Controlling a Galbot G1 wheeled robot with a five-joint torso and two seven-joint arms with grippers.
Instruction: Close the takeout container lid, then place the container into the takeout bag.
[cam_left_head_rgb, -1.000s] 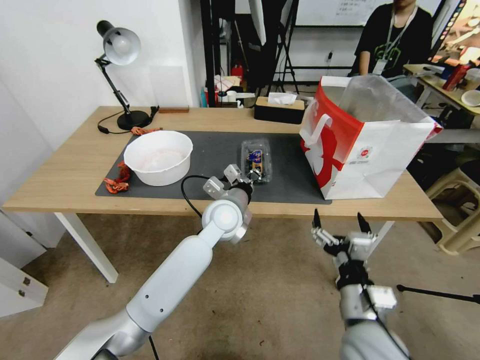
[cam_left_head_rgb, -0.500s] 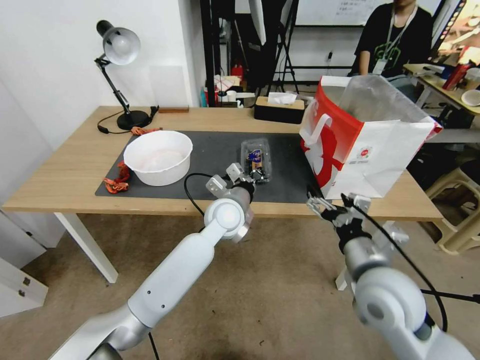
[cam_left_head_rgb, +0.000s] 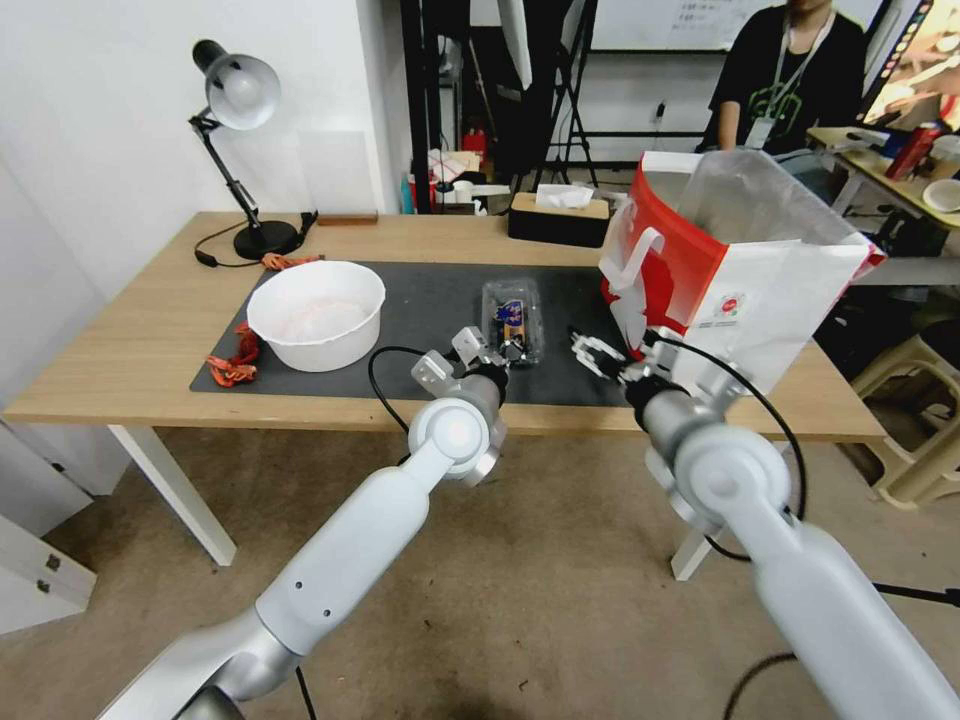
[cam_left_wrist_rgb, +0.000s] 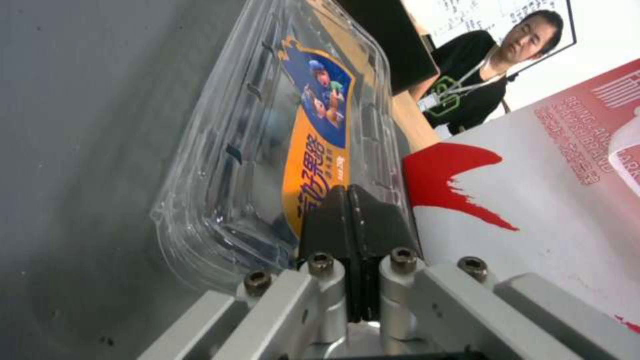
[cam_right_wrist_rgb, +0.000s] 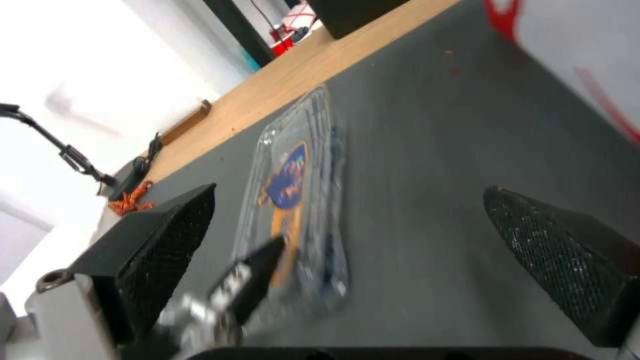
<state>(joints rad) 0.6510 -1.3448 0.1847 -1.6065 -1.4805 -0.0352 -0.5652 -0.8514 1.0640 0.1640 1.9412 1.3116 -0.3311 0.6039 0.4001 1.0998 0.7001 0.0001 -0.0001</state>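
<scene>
Left gripper (cam_left_wrist_rgb: 349, 200), clenched, presses the clear clamshell takeout container's lid (cam_left_head_rgb: 511, 313) closed; spread right gripper (cam_left_head_rgb: 592, 352) must grasp it next.

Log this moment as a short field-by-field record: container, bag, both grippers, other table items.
takeout container: lies flat on the dark mat, lid down over it
takeout bag: upright, open-topped, on the robot's right of the container
left gripper: jaws shut, tips on the container's near end
right gripper: jaws open, over the mat between container and bag
also on the table: white bowl, desk lamp, tissue box
</scene>
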